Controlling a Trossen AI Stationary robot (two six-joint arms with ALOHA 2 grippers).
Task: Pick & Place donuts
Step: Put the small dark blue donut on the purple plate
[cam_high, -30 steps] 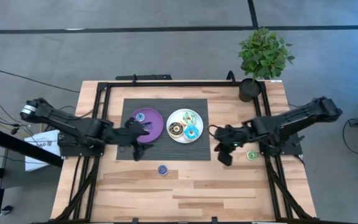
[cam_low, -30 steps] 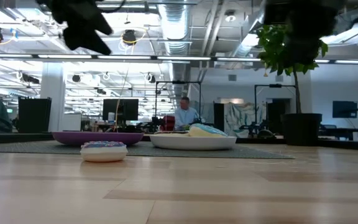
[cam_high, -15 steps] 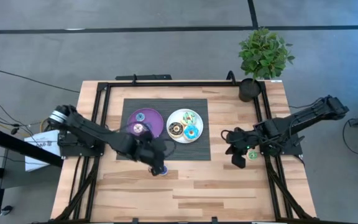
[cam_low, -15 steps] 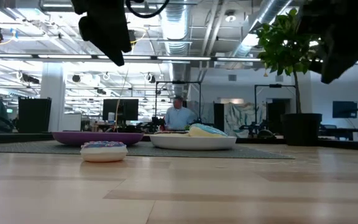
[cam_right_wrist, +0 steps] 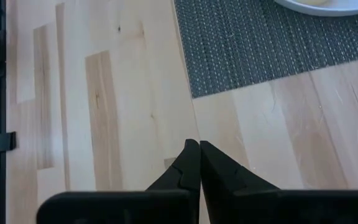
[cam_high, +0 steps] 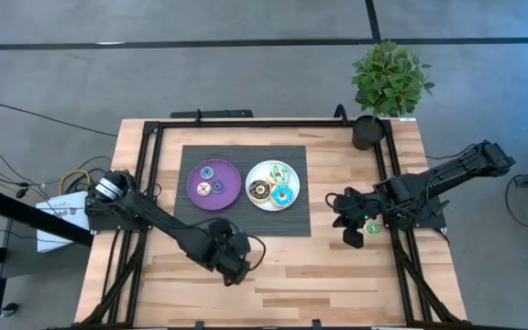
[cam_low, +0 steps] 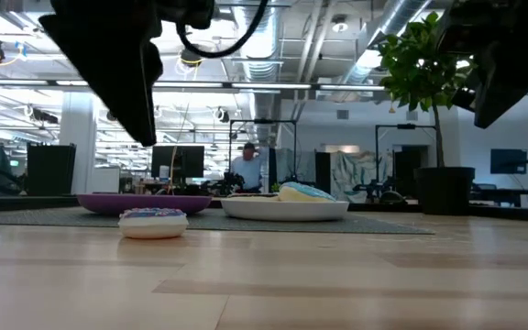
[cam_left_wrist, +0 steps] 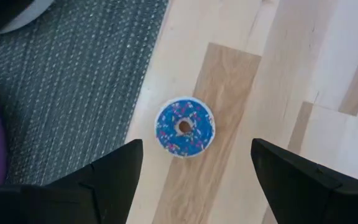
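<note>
Reaching out from the purple plate [cam_high: 200, 191], the left gripper [cam_left_wrist: 191, 165] hung wide open over the blue donut [cam_left_wrist: 184, 127], probably ready to grab it; the right gripper [cam_right_wrist: 198, 163] waited shut.

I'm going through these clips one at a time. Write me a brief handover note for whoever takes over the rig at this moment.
Left gripper: open, empty, above the blue sprinkled donut that lies on bare wood just off the grey mat.
Right gripper: shut, empty, waiting over the wood at the table's right.
Done: three small donuts on the purple plate; several on the white plate.
Left: the blue one, plus a green donut on the wood by the right arm.
</note>
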